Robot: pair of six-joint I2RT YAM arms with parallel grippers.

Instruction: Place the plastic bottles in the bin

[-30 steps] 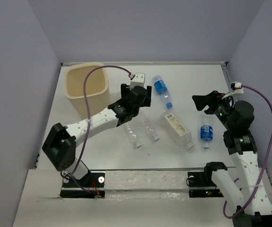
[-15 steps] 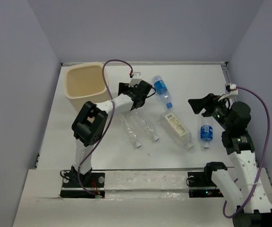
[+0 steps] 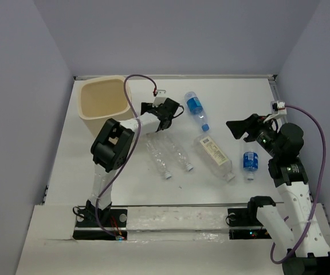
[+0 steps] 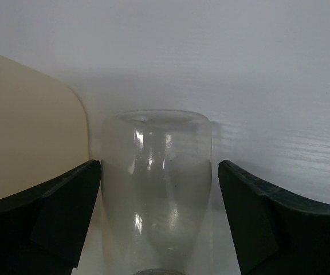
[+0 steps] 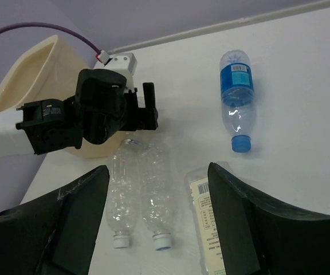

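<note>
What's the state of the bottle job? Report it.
Done: nothing; no bottle shows in the bin. In hand: the left gripper, open, straddles a plain bottle without gripping it. Left: all six bottles in view, three plain, two blue-labelled, one white-labelled. The right gripper hovers open, empty.

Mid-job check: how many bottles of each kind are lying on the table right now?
Blue-label bottles: 2
White-label squarish bottle: 1
Plain clear bottles: 3
Total: 6
</note>
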